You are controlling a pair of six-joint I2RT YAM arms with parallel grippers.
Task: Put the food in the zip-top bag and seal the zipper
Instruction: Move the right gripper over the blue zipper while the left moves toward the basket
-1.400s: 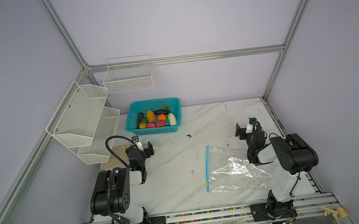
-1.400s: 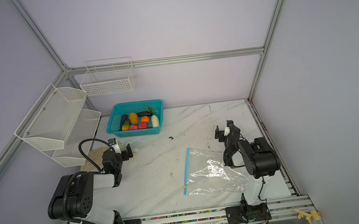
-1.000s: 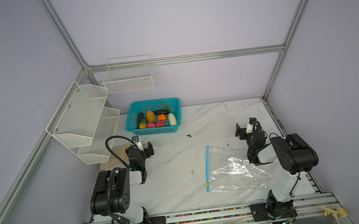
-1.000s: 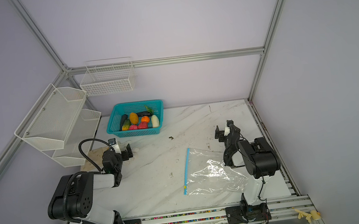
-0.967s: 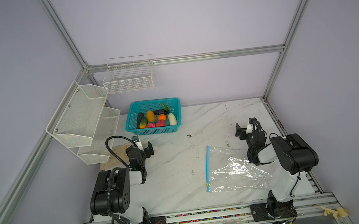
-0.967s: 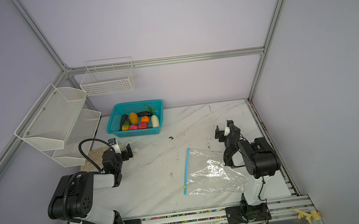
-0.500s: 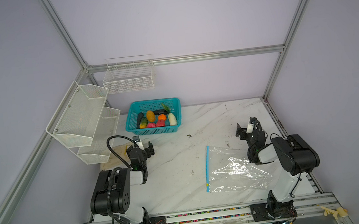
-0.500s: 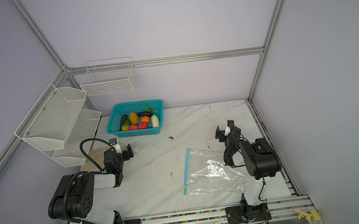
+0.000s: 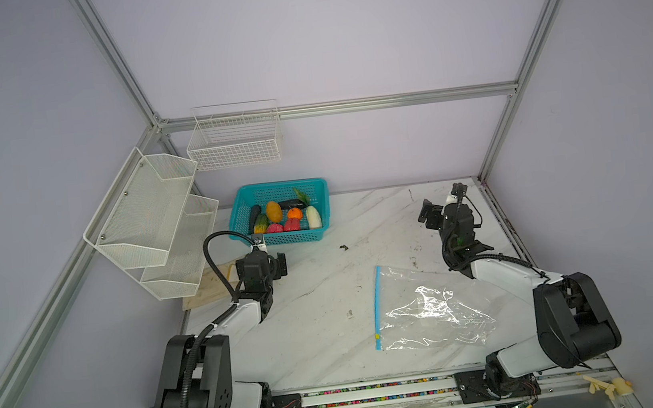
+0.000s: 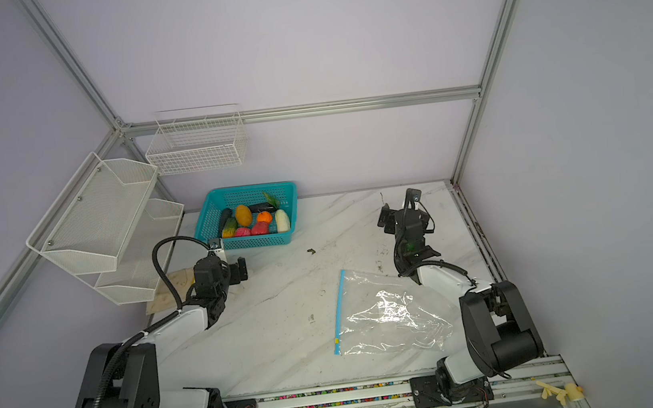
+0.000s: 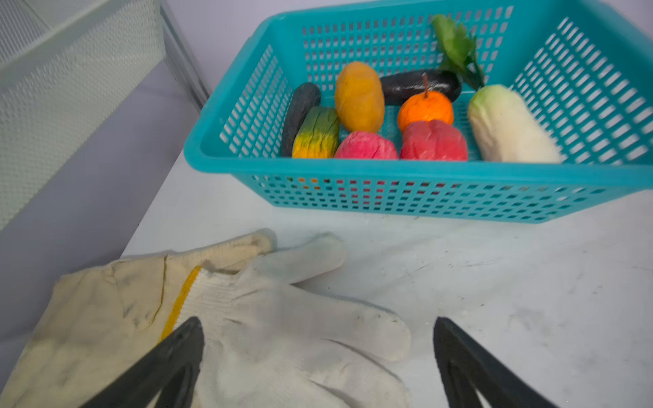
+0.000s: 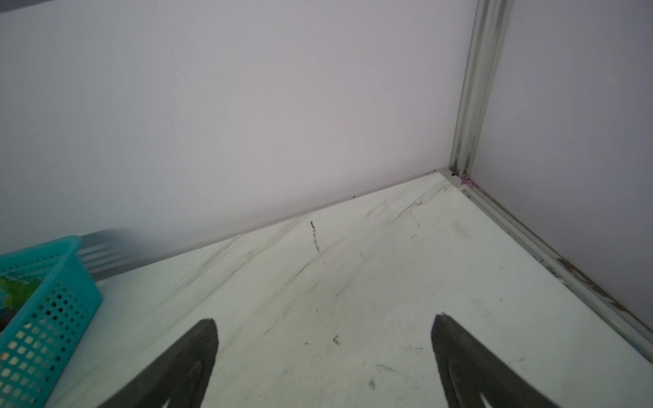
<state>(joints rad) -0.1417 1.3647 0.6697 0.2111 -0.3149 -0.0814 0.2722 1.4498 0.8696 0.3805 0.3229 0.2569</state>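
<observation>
Eight-odd pieces of food (image 11: 358,95) to move, none bagged yet. Far left: white mesh rack (image 9: 142,217) on the wall, nothing seen in it. Next, work gloves (image 11: 282,318) flat at the table (image 9: 322,331) edge, no part of the job, likely just left there. Then left gripper (image 11: 316,322) poised above the gloves, aimed at the teal basket (image 11: 388,173), jaws spread fully, nothing between them; reads as set for a first pick. Basket against the back wall, on that arm's side, holding all the food: dark slim piece (image 11: 300,113), green-yellow cucumber (image 11: 316,132), mango, eggplant (image 11: 406,86), orange (image 11: 425,109), pink piece (image 11: 365,146), red piece (image 11: 433,141), white cabbage (image 11: 505,123) — packed side by side. Centre-right: zip-top bag (image 9: 433,310) flat and crinkled, nothing inside, zipper (image 9: 377,299) edge turned toward the basket side, presumably so the mouth faces incoming items; yellow slider tab (image 9: 377,335) at the near end; mouth open or sealed — cannot tell. Far right: right gripper (image 12: 324,319) raised clear of the bag, facing the back corner, jaws wide apart, holding nothing; probably reserved for holding the bag mouth.
</observation>
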